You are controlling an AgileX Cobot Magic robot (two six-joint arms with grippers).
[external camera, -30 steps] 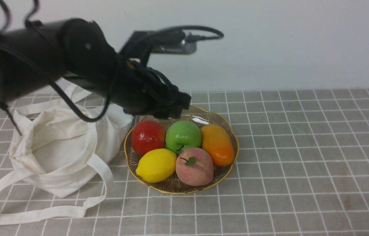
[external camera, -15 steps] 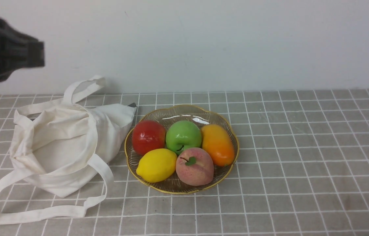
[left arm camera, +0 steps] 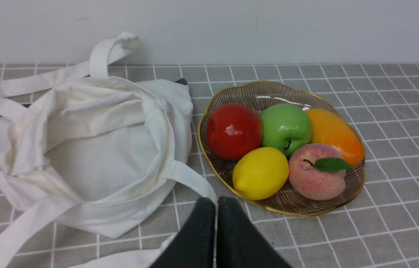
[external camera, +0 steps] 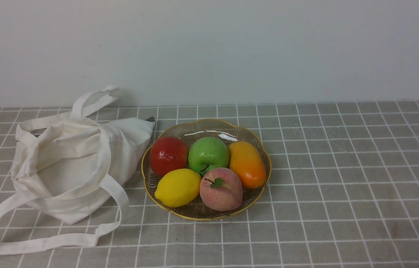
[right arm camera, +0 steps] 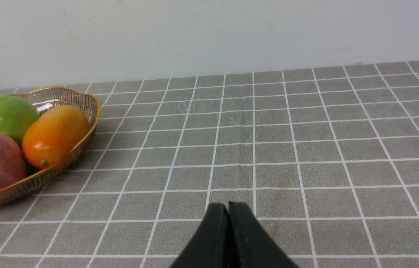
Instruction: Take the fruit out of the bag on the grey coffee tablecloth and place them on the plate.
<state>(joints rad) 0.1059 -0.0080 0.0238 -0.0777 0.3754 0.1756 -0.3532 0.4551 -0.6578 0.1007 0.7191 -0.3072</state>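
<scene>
At the left side, the left gripper (left arm camera: 216, 203) is closed, with its fingertips together. The cream cloth tote bag (external camera: 71, 167) lies with its mouth open on the grey coffee tablecloth (external camera: 343, 167). Just beside it, the amber glass plate (external camera: 198, 214) carries the red apple (external camera: 168, 156), the yellow lemon (external camera: 178, 188), the green apple (external camera: 208, 154), the pinkish peach (external camera: 221, 189) and the orange mango (external camera: 247, 164). The right gripper (right arm camera: 228, 208) is also closed.

The pinkish-red peach (external camera: 221, 193), green-leafed, lies in the amber ribbed plate (external camera: 205, 216). The cream tote bag (external camera: 71, 175) slumps open on the white-gridded grey tablecloth (external camera: 343, 178)
</scene>
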